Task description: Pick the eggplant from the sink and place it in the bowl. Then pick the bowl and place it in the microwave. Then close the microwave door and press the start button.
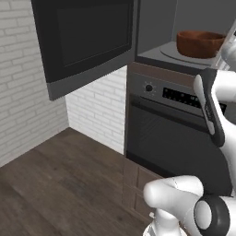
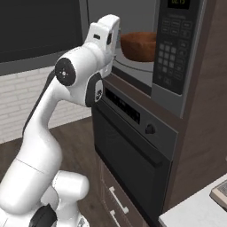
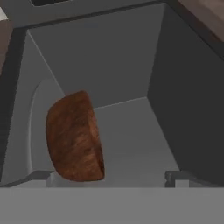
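Observation:
The reddish-brown wooden bowl (image 1: 200,43) (image 2: 138,45) (image 3: 74,138) stands on the round turntable plate (image 1: 173,51) inside the microwave (image 1: 156,27) (image 3: 122,65). My gripper (image 3: 109,179) is open and empty, just in front of the cavity, a little short of the bowl. Its fingertips (image 3: 179,177) stand wide apart. The microwave door (image 1: 87,37) (image 2: 40,31) is swung fully open to the left. The keypad (image 2: 170,53) is on the microwave's right side. The eggplant is hidden and the sink is out of view.
Directly below the microwave is an oven (image 1: 175,138) (image 2: 133,150) with a knob and display panel. A white brick wall (image 1: 27,83) and wooden floor (image 1: 64,184) lie to the left. A light counter corner (image 2: 195,213) shows at the lower right.

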You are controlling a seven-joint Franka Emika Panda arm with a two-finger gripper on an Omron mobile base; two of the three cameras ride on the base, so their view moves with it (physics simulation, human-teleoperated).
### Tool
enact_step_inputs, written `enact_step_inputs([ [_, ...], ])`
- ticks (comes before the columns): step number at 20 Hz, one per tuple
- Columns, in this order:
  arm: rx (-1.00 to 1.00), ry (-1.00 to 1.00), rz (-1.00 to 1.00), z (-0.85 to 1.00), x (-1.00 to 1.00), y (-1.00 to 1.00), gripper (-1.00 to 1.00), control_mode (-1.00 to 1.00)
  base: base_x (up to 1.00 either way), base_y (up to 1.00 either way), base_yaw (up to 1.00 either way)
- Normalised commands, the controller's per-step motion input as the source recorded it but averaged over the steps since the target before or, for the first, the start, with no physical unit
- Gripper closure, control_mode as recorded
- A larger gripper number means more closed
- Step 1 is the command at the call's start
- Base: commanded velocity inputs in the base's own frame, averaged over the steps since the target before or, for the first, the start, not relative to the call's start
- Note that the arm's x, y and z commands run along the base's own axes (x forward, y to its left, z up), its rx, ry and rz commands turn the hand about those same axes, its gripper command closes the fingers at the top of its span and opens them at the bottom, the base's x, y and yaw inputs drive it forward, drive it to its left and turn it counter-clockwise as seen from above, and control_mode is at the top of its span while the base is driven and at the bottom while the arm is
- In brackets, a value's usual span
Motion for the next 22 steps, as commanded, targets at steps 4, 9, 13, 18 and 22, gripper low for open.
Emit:
enact_step_inputs([
  [4, 0.15, 0.00, -0.01, 0.50, -1.00, 0.42, -1.00, -1.00, 0.00, 0.00, 0.00],
  [9, 0.12, 0.12, 0.00, 0.37, -1.00, 0.47, -1.00, -1.00, 0.00, 0.00, 0.00],
  [13, 0.04, 0.29, 0.00, 0.02, -1.00, 0.72, -1.00, -1.00, 0.00, 0.00, 0.00],
  [18, 0.00, 0.17, 0.00, -0.18, -1.00, 0.55, -1.00, -1.00, 0.00, 0.00, 0.00],
  [22, 0.00, 0.01, 0.00, -0.36, -1.00, 0.46, -1.00, -1.00, 0.00, 0.00, 0.00],
])
